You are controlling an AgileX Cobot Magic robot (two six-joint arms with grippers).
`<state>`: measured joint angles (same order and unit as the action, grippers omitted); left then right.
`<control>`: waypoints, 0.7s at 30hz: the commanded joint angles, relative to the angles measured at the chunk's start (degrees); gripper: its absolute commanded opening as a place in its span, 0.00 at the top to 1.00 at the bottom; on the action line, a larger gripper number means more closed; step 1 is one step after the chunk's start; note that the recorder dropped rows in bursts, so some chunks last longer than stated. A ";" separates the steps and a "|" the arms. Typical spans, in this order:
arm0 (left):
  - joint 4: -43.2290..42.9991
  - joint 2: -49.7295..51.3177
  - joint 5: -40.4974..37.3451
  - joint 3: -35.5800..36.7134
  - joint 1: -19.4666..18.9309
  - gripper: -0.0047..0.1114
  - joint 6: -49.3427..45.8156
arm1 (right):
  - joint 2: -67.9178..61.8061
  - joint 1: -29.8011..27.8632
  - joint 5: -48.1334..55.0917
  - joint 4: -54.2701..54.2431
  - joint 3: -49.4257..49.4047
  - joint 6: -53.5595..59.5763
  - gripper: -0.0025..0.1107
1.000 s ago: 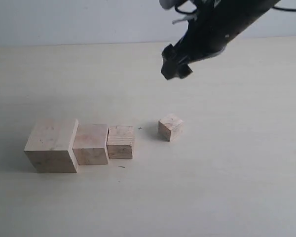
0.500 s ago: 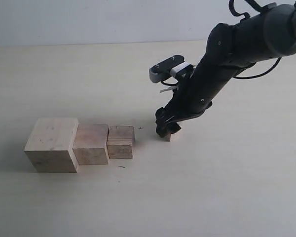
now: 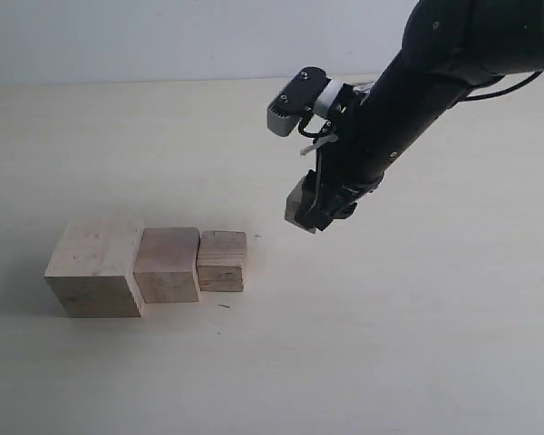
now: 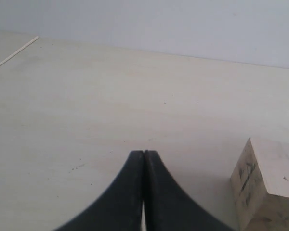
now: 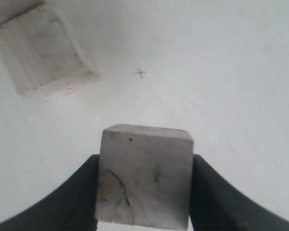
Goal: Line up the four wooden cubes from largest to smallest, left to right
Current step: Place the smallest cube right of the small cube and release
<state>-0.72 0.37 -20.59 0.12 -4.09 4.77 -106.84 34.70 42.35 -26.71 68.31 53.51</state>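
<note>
Three wooden cubes stand touching in a row at the left of the exterior view: the big cube (image 3: 95, 267), the medium cube (image 3: 168, 263) and the smaller cube (image 3: 222, 261) with darker grain lines. The tiny cube (image 3: 299, 203) hangs above the table to the right of the row, with my right gripper (image 3: 314, 214) shut on it. In the right wrist view the tiny cube (image 5: 144, 180) fills the gap between the black fingers (image 5: 82, 197), and the smaller cube (image 5: 41, 48) lies beyond. My left gripper (image 4: 144, 155) is shut and empty, beside a wooden cube (image 4: 269, 185).
The pale tabletop (image 3: 417, 344) runs to a light wall at the back. A small cross mark (image 3: 257, 236) sits on the table just right of the row and shows as the cross mark (image 5: 140, 73) in the right wrist view. My left arm is outside the exterior view.
My right arm came down onto the tiny cube, closed on it and raised it off the table. The row of three cubes has stayed in place.
</note>
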 commanded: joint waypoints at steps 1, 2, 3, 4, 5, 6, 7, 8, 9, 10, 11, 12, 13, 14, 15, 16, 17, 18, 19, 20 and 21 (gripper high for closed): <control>-0.14 -0.37 0.40 -0.12 0.31 0.96 0.01 | -0.20 -0.04 2.33 -8.84 0.09 15.91 0.97; -0.14 -0.37 0.40 -0.12 0.31 0.96 0.01 | -1.07 -0.04 2.89 -10.24 0.09 18.81 0.97; -0.14 -0.37 0.40 -0.12 0.31 0.96 0.01 | -1.91 -0.04 3.70 -10.84 0.09 21.74 0.97; -0.14 -0.37 0.40 -0.12 0.31 0.96 0.01 | -2.78 -0.04 4.15 -10.84 0.09 23.52 0.97; -0.14 -0.37 0.40 -0.12 0.31 0.96 0.01 | -3.68 -0.04 4.04 -10.84 0.09 23.79 0.98; -0.14 -0.37 0.40 -0.12 0.31 0.96 0.01 | -4.55 -0.04 3.78 -10.84 0.09 23.79 0.98; -0.14 -0.37 0.40 -0.12 0.31 0.96 0.01 | -5.16 -0.04 3.64 -10.84 0.09 23.89 0.98; -0.14 -0.37 0.40 -0.12 0.31 0.96 0.01 | -5.88 -0.04 3.63 -10.93 0.09 24.24 0.98; -0.14 -0.37 0.40 -0.12 0.31 0.96 0.01 | -6.47 -0.04 3.63 -11.33 0.09 25.17 0.98; -0.14 -0.37 0.40 -0.12 0.31 0.96 0.01 | -6.97 -0.04 3.63 -11.96 0.09 26.12 0.98; -0.14 -0.37 0.40 -0.12 0.31 0.96 0.01 | -7.51 -0.04 3.63 -12.90 0.09 27.59 0.98; -0.14 -0.37 0.40 -0.12 0.31 0.96 0.01 | -8.06 -0.04 3.93 -13.57 0.09 28.85 0.98; -0.14 -0.37 0.40 -0.12 0.31 0.96 0.01 | -8.46 0.17 3.91 -14.03 0.09 29.82 0.98; -0.14 -0.37 0.40 -0.12 0.31 0.96 0.01 | -8.96 0.57 3.91 -13.77 0.09 30.41 0.98; -0.14 -0.37 0.40 -0.12 0.31 0.96 0.01 | -9.28 1.05 3.91 -13.64 0.09 31.11 0.98; -0.14 -0.37 0.40 -0.12 0.31 0.96 0.01 | -9.62 1.74 3.91 -13.43 0.09 31.88 0.98; -0.14 -0.37 0.40 -0.12 0.31 0.96 0.01 | -9.89 2.32 3.74 -13.43 0.09 33.09 0.98; -0.14 -0.37 0.40 -0.12 0.31 0.96 0.01 | -10.06 3.04 2.66 -13.43 0.09 34.30 0.98; -0.14 -0.37 0.40 -0.12 0.31 0.96 0.01 | -10.53 3.77 1.45 -13.27 0.09 35.34 0.98; -0.14 -0.37 0.40 -0.12 0.31 0.96 0.01 | -10.79 4.20 0.08 -13.00 0.09 35.60 0.98; -0.14 -0.37 0.40 -0.12 0.31 0.96 0.01 | -11.16 4.64 -1.37 -12.36 0.09 35.87 0.98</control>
<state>-0.72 0.37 -20.59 0.12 -4.09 4.77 -117.13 38.06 44.14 -39.39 68.31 87.16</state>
